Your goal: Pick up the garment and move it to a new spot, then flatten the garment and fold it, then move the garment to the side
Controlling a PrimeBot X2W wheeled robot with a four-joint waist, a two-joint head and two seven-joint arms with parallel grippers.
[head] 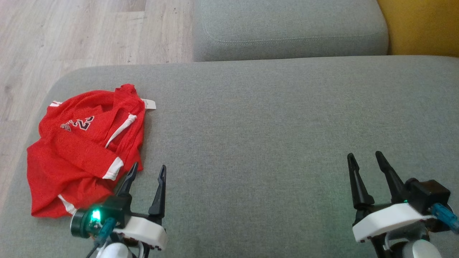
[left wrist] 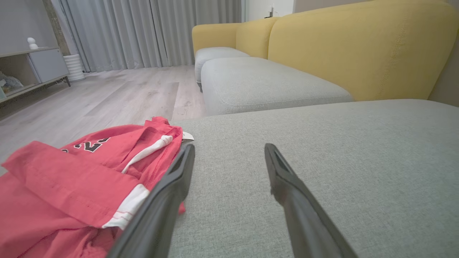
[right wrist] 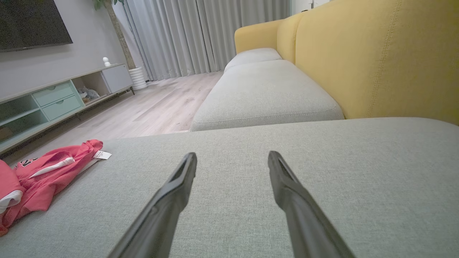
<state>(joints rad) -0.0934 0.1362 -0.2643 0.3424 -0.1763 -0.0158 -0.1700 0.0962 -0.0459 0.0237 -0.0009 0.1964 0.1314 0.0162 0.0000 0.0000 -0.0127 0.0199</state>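
Garment (head: 84, 150): red top with white trim and dark lettering; crumpled in a loose heap, unfolded; lies at the left of the head view, on the left end of the large grey seat cushion (head: 269, 125); a white label (head: 150, 103) sticks out from its upper right edge, flat on the cushion.

Left gripper (head: 149, 165): lower left of the head view, low over the cushion; fingers spread wide, nothing between them; its left-hand finger tip sits just beside the garment's lower right edge; cannot tell whether it touches the cloth; in the left wrist view that finger runs along the red hem and white cuff; a green light (head: 95, 215) glows on the wrist.

Right gripper (head: 364, 154): lower right of the head view, over bare cushion; fingers spread wide, holding nothing; well apart from the garment, which shows at the far left of the right wrist view.

Surroundings: a second grey cushion (head: 287, 32) along the top centre of the head view; yellow backrest (head: 423, 25) in the upper right corner; pale wood floor (head: 71, 32) in the upper left; grey curtains (left wrist: 143, 32) across the top of the left wrist view; a low sideboard (right wrist: 53, 104) at the left of the right wrist view.
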